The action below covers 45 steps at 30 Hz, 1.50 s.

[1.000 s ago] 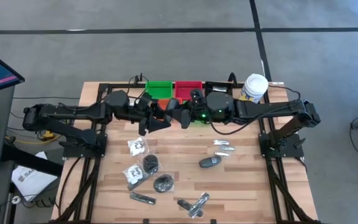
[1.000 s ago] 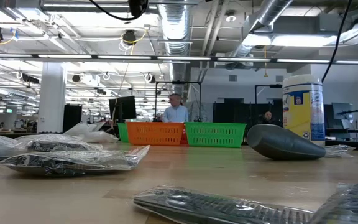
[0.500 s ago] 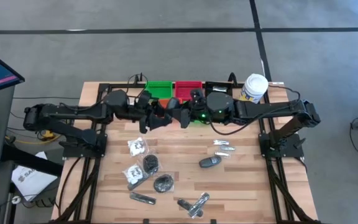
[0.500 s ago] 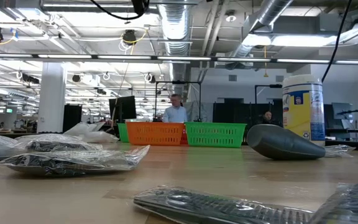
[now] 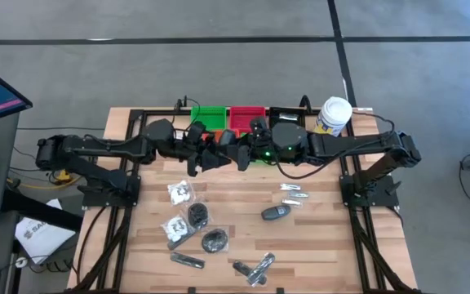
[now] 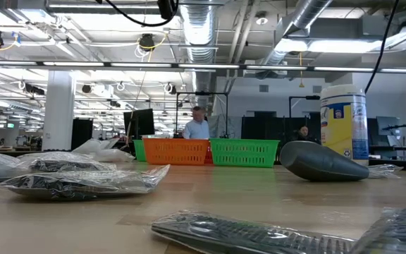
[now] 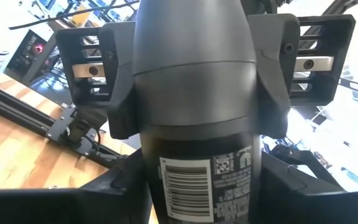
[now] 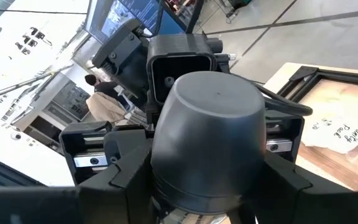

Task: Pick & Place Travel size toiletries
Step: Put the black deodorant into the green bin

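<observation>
A dark grey bottle with a barcode label is lifted above the far middle of the table, in front of the trays. My left gripper and my right gripper meet there, each shut on one end of it. Its rounded cap end faces the right wrist camera. Other toiletries lie on the table: a clear packet with white contents, black round pieces in plastic, silvery tubes and a dark grey oval. My left gripper holds the bottle's labelled end, pinched between its two fingers, coming level from the table's left. The bottle is lifted clear and lies about level. My right gripper has the cap end between its two fingers, coming level from the table's right.
The green tray, red tray and black tray stand at the far edge, with an orange tray partly under the arms. The tall white canister stands far right. People show behind the table in the low view.
My left arm has moved a little toward the table's right, closer to my right gripper. The toiletries on the table have stayed where they were.
</observation>
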### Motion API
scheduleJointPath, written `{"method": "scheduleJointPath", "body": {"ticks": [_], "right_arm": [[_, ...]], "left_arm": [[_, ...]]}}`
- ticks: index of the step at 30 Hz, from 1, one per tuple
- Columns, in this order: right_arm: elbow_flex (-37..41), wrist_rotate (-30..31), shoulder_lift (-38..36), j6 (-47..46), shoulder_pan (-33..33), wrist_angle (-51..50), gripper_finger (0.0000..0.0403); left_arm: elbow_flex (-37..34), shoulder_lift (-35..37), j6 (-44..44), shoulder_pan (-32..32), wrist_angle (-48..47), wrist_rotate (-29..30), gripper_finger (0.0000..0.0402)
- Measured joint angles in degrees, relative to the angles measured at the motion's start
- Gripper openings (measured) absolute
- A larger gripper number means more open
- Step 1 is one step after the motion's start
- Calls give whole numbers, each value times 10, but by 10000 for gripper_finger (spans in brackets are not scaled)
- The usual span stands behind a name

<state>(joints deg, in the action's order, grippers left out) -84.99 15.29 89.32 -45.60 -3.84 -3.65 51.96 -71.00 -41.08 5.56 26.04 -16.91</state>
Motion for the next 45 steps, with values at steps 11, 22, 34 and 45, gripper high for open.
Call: {"method": "scheduleJointPath", "body": {"ticks": [11, 22, 34, 45], "right_arm": [[0, 0, 0, 0, 0, -7, 198], [0, -2, 0, -4, 0, -4, 212], [0, -2, 0, -4, -3, -5, 231], [0, -2, 0, -5, -3, -5, 241]], "left_arm": [[0, 0, -14, 12, 15, 10, 257], [0, 1, -17, 12, 15, 14, 205], [0, 1, -25, 12, 18, 14, 205], [0, 1, -27, 11, 19, 6, 189]]}}
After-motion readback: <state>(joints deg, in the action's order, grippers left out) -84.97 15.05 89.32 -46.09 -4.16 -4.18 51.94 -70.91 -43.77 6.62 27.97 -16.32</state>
